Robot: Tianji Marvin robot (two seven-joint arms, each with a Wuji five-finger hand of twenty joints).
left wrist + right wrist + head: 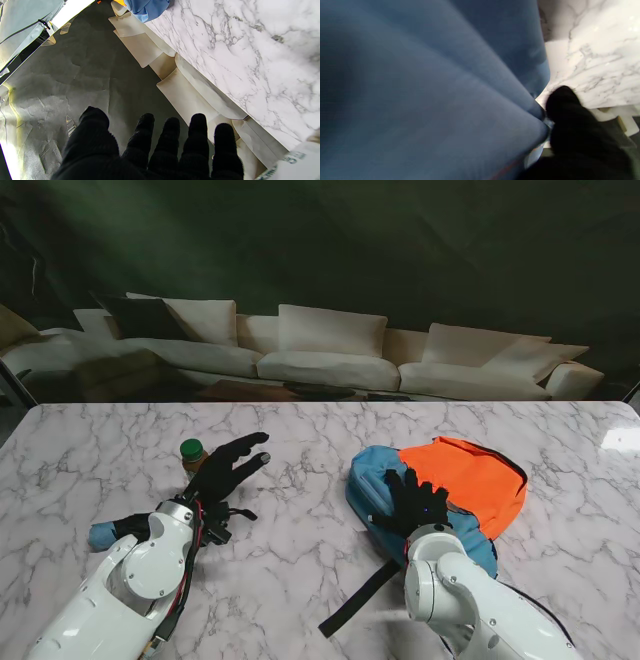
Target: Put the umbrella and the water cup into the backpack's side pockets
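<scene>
While the blue-and-orange fabric backpack (pixel 440 480) lies flat on the white marble table (pixel 300 560) with both side pockets apparently unfilled, you are at the opening step: steadying the bag and reaching for the first item. Your right hand (pixel 415 500) lies on the backpack's blue panel, fingers splayed on the cloth; its wrist view shows little but blue fabric (pixel 432 87), so you cannot tell whether it pinches a pocket edge. The water cup, a small bottle with a green lid and brownish body (pixel 192 455), stands just beside your left hand (pixel 232 465), close to the little-finger side, not touching. That hand is spread, holding nothing, fingers (pixel 172 140) pointing past the table's far edge. The blue folded umbrella (pixel 112 532) lies behind it, near the left wrist. Next, you would likely turn the left hand toward the bottle and close around its body, while the right finds a pocket mouth.
</scene>
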